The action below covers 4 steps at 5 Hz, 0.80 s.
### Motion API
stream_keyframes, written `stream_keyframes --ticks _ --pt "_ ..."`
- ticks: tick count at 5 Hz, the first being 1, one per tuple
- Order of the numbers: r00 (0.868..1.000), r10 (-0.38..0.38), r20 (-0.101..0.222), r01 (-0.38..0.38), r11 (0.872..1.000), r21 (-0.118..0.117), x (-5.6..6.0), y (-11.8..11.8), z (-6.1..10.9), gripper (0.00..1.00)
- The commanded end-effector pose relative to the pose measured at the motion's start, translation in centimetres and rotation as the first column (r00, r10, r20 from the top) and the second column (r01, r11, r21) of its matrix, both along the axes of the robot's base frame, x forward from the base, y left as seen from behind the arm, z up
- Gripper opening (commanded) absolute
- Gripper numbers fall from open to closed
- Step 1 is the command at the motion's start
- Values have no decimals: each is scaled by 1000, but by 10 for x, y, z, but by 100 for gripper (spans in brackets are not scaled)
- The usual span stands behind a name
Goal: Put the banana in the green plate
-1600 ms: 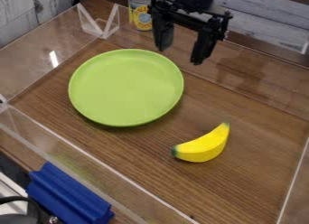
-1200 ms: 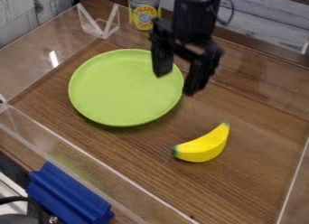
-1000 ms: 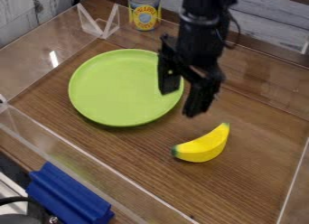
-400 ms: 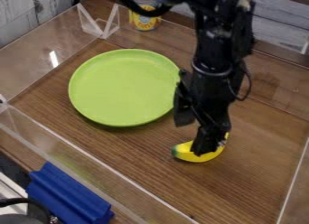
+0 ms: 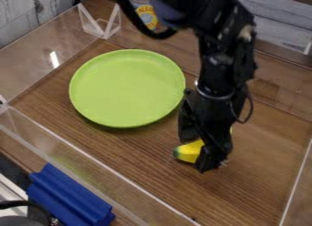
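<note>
Arm has dropped from above the plate's far edge to the banana, front-right of plate.

Gripper (image 5: 202,151) now points straight down w/ black fingers (image 5: 213,153) set either side of the banana (image 5: 187,151), jaws spread wide, not clamped; only the banana's left yellow end shows, rest hidden behind the fingers. Can't tell if fingers touch it. Banana lies on the wood tabletop (image 5: 116,161), just off the green plate (image 5: 126,86), near its right-front rim, not in it. Plate sits bare, same spot as before. Yellow can (image 5: 145,17) at back, partly behind the arm; blue object (image 5: 67,200) at front-left corner; clear wall (image 5: 36,146) runs along the left-front edge.
</note>
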<state>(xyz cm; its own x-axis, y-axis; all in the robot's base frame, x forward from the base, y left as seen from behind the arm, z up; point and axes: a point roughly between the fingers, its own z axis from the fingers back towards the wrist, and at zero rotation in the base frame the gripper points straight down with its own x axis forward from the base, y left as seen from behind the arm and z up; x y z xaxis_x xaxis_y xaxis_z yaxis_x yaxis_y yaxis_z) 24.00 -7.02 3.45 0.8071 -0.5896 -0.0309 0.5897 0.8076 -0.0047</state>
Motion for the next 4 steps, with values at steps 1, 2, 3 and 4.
stream_keyframes --ticks 1,2,3,4 --pt "999 -29 36 30 1000 -3 5 -2 -5 100" --pt "999 -33 36 33 999 2 7 -2 -8 100" --pt "999 -27 37 27 1000 6 7 -1 -8 0" --pt "999 -15 35 15 1000 4 7 0 -3 0"
